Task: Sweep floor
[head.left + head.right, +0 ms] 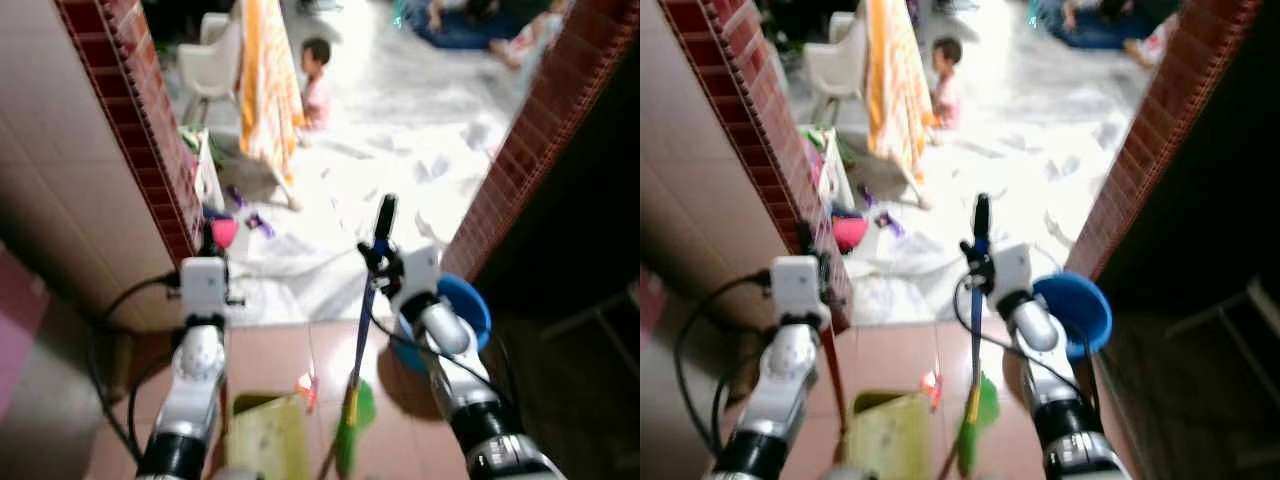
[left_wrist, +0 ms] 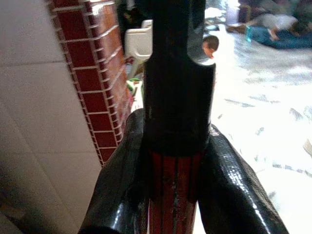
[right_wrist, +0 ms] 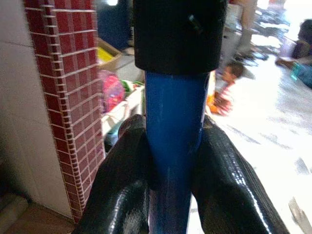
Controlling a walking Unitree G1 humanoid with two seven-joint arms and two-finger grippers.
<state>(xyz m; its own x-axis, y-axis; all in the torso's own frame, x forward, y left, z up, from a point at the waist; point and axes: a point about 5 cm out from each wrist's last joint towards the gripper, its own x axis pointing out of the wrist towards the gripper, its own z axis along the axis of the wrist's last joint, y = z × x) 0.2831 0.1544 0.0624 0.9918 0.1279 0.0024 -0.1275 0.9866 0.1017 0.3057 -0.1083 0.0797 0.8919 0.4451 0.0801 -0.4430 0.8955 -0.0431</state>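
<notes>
I am holding two tools upright in a tiled doorway; my right gripper (image 3: 175, 165) has its glossy black fingers (image 3: 122, 185) pinched on the broom handle (image 3: 176, 146), a smooth blue pole topped by a black cap that stands just above the fingers; below the grip the pole runs down to a green broom head (image 1: 355, 425) near the reddish floor tiles (image 1: 290, 350). My left gripper (image 2: 175, 190) has its fingers (image 2: 122, 195) pressed on the dustpan handle (image 2: 173, 195), a ribbed dark-red shaft between the fingers with a wide black sleeve just above them; far below that grip sits the yellow-green dustpan (image 1: 265, 435), flat and boxy, blurred, with a small orange scrap (image 1: 305, 385) on the floor just beside it. A blue plastic basin (image 1: 1080, 310) lies beside my right arm; red-brown mosaic brick pillars (image 1: 150, 130) frame the opening; beyond the fingers the pale glossy floor (image 1: 420, 110) is marked with grey patches; a small child (image 1: 315, 80) sits near a hanging orange cloth (image 1: 268, 80) and a white plastic chair (image 1: 210, 65).
</notes>
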